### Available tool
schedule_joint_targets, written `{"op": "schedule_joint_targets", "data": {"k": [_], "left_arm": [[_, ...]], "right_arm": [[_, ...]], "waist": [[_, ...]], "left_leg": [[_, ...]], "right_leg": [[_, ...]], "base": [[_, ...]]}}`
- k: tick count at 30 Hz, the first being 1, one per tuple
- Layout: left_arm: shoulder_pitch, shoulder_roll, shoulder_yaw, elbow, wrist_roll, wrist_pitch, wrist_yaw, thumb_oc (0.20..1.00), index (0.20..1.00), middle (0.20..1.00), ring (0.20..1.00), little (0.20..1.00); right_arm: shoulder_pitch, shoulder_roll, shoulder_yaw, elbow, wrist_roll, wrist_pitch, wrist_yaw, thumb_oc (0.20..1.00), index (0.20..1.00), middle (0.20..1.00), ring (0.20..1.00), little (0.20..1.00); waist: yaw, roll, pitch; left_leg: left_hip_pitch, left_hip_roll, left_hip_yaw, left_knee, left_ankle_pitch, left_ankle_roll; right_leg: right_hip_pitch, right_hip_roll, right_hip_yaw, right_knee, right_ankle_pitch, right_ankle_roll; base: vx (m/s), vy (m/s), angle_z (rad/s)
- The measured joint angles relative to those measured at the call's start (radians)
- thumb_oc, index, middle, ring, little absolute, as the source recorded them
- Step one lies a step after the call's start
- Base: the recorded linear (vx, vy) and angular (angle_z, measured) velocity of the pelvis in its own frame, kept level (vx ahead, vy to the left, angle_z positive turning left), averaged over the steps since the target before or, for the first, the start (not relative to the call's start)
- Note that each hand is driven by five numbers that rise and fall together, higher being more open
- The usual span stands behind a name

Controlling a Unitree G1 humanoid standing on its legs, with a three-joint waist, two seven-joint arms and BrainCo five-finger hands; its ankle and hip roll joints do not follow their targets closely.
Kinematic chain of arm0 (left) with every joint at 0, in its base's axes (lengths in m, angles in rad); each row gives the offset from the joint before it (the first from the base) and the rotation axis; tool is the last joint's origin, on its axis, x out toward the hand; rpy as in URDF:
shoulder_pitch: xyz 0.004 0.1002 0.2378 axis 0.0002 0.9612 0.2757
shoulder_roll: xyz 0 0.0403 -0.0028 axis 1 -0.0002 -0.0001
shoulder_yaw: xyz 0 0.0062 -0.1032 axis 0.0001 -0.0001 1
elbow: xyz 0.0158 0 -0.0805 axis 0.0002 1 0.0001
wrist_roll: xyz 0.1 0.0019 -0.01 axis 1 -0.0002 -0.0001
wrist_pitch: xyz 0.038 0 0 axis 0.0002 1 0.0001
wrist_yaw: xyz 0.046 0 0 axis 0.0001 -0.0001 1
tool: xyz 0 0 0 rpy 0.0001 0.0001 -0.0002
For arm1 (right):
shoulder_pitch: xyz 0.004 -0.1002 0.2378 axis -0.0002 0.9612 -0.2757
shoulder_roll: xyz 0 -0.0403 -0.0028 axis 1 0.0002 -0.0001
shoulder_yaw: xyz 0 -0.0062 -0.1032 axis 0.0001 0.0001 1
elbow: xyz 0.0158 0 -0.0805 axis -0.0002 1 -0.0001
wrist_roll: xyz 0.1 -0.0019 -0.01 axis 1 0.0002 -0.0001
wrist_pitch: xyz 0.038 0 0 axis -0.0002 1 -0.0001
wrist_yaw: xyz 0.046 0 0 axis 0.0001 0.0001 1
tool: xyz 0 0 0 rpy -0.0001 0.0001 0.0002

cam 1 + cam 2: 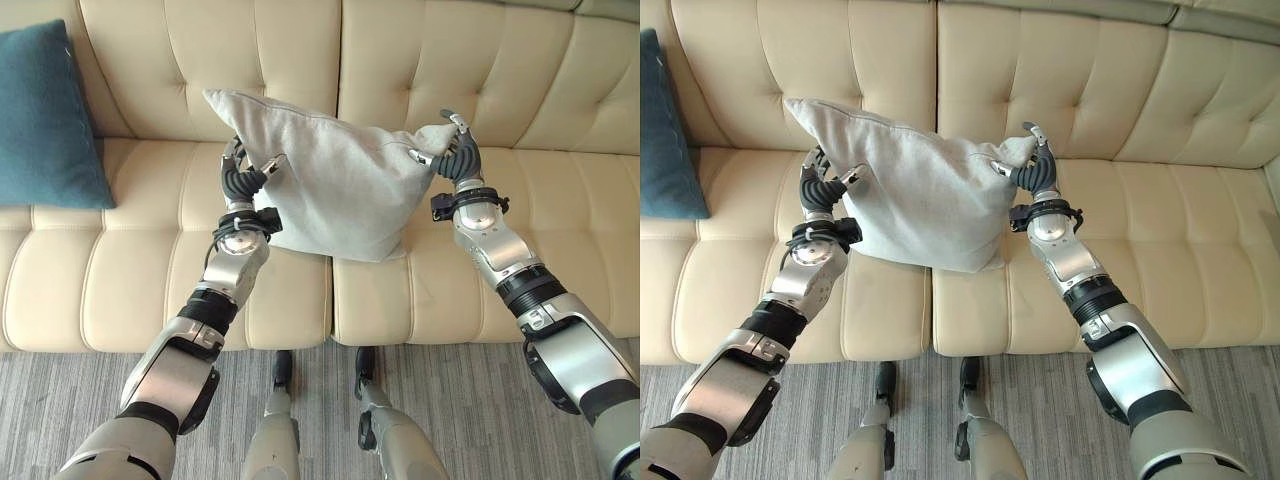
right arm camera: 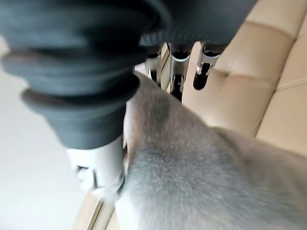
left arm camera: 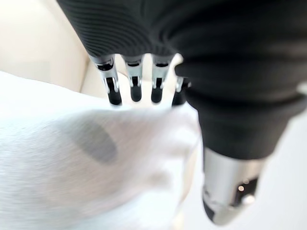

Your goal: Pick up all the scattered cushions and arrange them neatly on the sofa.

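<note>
- Down front, a strip of grey carpet [image 1: 480,400] along the foot of the sofa.
- Both arms stretched forward and up from the lower corners, angled in toward each other over the seat.
- Left hand [image 1: 240,178] at the pillow's left edge, wrist bent up, fingers [image 3: 115,91] opening at the fabric with the thumb [image 3: 225,191] on the near side, so letting go of the pillow.
- Right hand [image 1: 458,155] up at the pillow's right corner, a bit higher than the left, fingers [image 2: 201,76] opening at the bunched corner and thumb against the cloth, letting go of it.
- Light grey pillow [image 1: 340,180] hanging between the two hands over the middle of the sofa, tilted so the left top corner pokes up against the backrest. Bottom edge down by the seat cushions right around the centre seam; can't tell if touching or just above.
- Cream tufted sofa [image 1: 120,290] running across the whole width, seat cushions nearer, buttoned backrest behind.
- Way off at the left end, a teal pillow [image 1: 45,115] propped upright against the backrest, well apart from the grey one and from both hands.
</note>
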Motion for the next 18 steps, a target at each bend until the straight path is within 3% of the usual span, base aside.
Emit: {"op": "schedule_joint_targets", "data": {"k": [4,5,11,16,18], "left_arm": [[0.079,0.001,0.092,-0.111,-0.149,-0.027,-0.013,1.000,1.000,1.000,1.000,1.000],[0.150,-0.014,0.165,-0.202,-0.180,-0.049,-0.013,1.000,1.000,1.000,1.000,1.000],[0.400,-0.023,0.284,-0.295,-0.198,-0.062,-0.038,1.000,1.000,1.000,1.000,1.000],[0.712,0.011,0.353,-0.411,-0.058,-0.016,-0.127,1.000,1.000,1.000,1.000,1.000],[0.877,-0.029,0.413,-0.426,0.032,0.010,-0.169,1.000,1.000,1.000,1.000,1.000]], "right_arm": [[0.159,0.045,-0.186,-0.104,0.038,0.009,-0.066,1.000,1.000,1.000,1.000,1.000],[0.231,0.077,-0.276,-0.172,0.034,0.006,-0.104,1.000,1.000,1.000,1.000,1.000],[0.452,0.065,-0.436,-0.231,0.019,-0.042,-0.126,1.000,1.000,1.000,1.000,1.000],[0.662,0.044,-0.505,-0.323,0.016,-0.079,-0.039,1.000,1.000,1.000,1.000,1.000],[0.785,0.050,-0.541,-0.379,-0.007,-0.078,0.009,1.000,1.000,1.000,1.000,1.000]], "waist": [[0.003,0.005,-0.003],[0.001,0.006,-0.004],[-0.001,0.038,-0.039],[0.004,0.072,-0.091],[0.004,0.078,-0.097]], "left_leg": [[0.027,0.003,-0.001,0.000,-0.011,-0.002],[0.036,0.003,-0.001,-0.006,-0.017,-0.004],[0.102,0.003,0.002,-0.007,-0.036,0.013],[0.142,0.002,0.003,-0.006,-0.044,0.012],[0.176,-0.002,0.013,-0.006,-0.053,0.015]], "right_leg": [[0.029,0.002,-0.001,0.000,-0.005,-0.006],[0.036,0.002,0.001,0.000,-0.005,-0.007],[0.101,-0.002,0.002,-0.005,-0.024,-0.007],[0.142,-0.003,-0.001,0.000,-0.028,-0.009],[0.173,-0.007,0.002,-0.001,-0.033,-0.005]], "base": [[0.06,0.024,0.01],[0.06,0.012,-0.03],[0.05,0.014,0.00],[-0.04,0.033,0.01],[-0.07,0.059,-0.08]]}}
